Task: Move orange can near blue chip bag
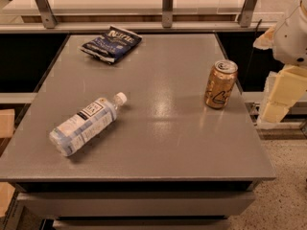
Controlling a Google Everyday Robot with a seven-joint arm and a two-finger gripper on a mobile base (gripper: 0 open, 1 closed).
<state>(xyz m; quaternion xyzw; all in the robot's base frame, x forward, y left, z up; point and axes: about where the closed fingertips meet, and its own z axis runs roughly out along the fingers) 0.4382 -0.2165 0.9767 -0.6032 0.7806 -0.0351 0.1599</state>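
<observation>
The orange can (220, 84) stands upright near the right edge of the grey table (158, 147); it is golden-orange with a silver top and dark swirly script. The blue chip bag (111, 43) lies flat at the table's far left, dark blue with white lettering. My gripper (279, 98) hangs off the table's right side, to the right of the can and apart from it, below the white arm (292, 32). It holds nothing that I can see.
A clear plastic water bottle (86, 123) with a white cap lies on its side at the front left of the table. A railing with metal posts (167, 6) runs behind the table's far edge. The floor (288, 186) shows at the lower right.
</observation>
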